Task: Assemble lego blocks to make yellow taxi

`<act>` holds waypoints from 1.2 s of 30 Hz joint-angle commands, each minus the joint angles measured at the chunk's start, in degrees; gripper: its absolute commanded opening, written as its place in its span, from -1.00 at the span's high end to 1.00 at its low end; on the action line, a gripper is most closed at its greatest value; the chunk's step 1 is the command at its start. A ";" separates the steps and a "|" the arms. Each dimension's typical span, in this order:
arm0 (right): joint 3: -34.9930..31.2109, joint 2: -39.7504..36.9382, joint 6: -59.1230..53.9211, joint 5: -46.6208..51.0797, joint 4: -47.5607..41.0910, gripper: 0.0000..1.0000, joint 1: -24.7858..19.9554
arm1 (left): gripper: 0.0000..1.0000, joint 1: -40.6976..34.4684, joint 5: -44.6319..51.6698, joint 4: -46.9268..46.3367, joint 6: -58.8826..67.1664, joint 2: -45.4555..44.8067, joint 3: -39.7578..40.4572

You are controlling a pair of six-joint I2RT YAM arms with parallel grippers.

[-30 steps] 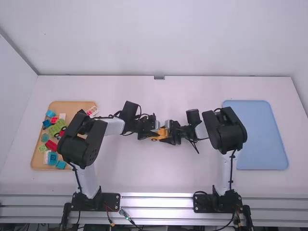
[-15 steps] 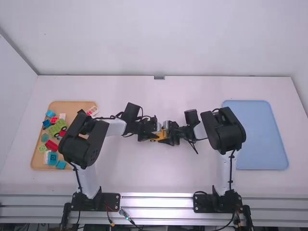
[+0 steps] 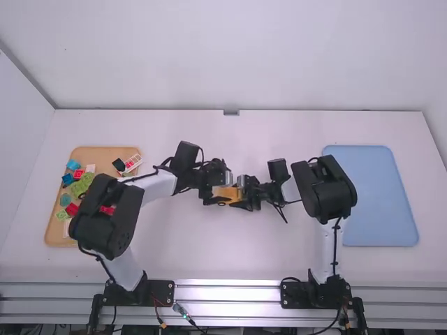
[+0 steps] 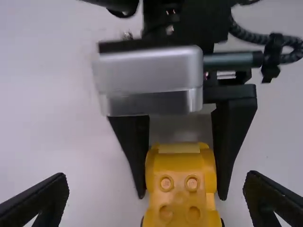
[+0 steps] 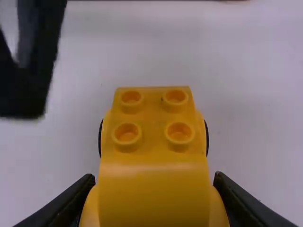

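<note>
Evidently we pinch the yellow plastic block car (image 5: 154,142) with our black right gripper (image 4: 182,195), midway between the white desk's (image 3: 279,258) side edges, probably steadying it while its studs stay free. Our black left gripper (image 4: 156,177) is spread open near it. By the left edge, our dark elbow (image 3: 108,220) hinders access to the tan tray (image 3: 105,155) of mixed-colour bricks (image 3: 81,185).

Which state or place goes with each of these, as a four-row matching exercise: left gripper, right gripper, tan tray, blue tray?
1. Left gripper
2. Right gripper
3. Tan tray
4. Blue tray

A. Holds colored blocks
B. Jaws closed on the yellow car piece
C. Lies toward the table's right side
D. Jaws apart

Pairs: 1-D, 2-B, 3-A, 4-C
</note>
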 commanded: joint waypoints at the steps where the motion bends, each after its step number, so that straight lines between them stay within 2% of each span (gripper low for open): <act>1: 0.15 0.72 -0.11 1.42 -0.66 -0.16 0.22 | -0.98 3.32 4.81 -0.79 0.04 -3.65 -0.39; 6: 0.15 0.72 0.37 1.20 -0.44 -0.16 0.22 | -0.98 12.37 12.59 -2.78 -1.70 -8.94 -0.39; 11: 0.15 0.28 13.18 1.44 5.84 -0.17 0.00 | -0.98 20.74 12.59 -1.20 -11.87 -10.91 -0.39; 14: 0.15 -1.99 20.65 1.64 8.85 -0.25 -2.08 | -0.98 24.00 7.45 0.00 -20.74 -10.88 -0.42; 19: 0.15 -9.38 25.33 6.58 4.63 -0.21 -6.12 | -0.98 23.80 -5.75 0.11 -27.34 -10.88 -0.44; 21: 0.13 -14.29 24.81 11.10 0.33 -0.19 -9.55 | -0.98 23.96 -9.57 0.09 -28.39 -10.88 -0.44; 23: 0.13 -16.76 24.83 14.03 -2.16 -0.19 -11.43 | -0.98 23.78 -10.25 0.11 -28.50 -10.88 -0.44; 26: 0.15 -23.30 24.83 22.95 -8.85 -0.18 -17.44 | -0.98 23.91 -10.45 0.11 -28.50 -10.88 -0.44; 27: 0.15 -23.78 24.81 23.74 -9.49 -0.18 -18.18 | -0.98 23.82 -10.60 0.11 -28.50 -10.88 -0.44; 28: 0.13 -25.59 25.03 27.56 -11.54 -0.18 -21.64 | -0.98 23.96 -10.80 0.15 -28.22 -10.88 -0.44; 30: 0.13 -26.67 25.00 30.82 -13.33 -0.12 -25.00 | -0.98 24.06 -10.56 0.09 -26.73 -10.88 -0.44; 33: 0.11 -27.52 27.39 36.89 -17.05 -0.12 -33.55 | -0.98 23.56 -10.60 0.17 -23.93 -10.88 -0.44; 34: 0.11 -27.52 27.63 37.13 -17.14 -0.12 -33.92 | -0.98 23.56 -10.58 0.22 -23.93 -10.86 -0.44; 36: 0.09 -27.52 29.51 39.15 -18.82 -0.11 -38.53 | -0.98 23.58 -10.58 0.85 -24.26 -10.88 -0.44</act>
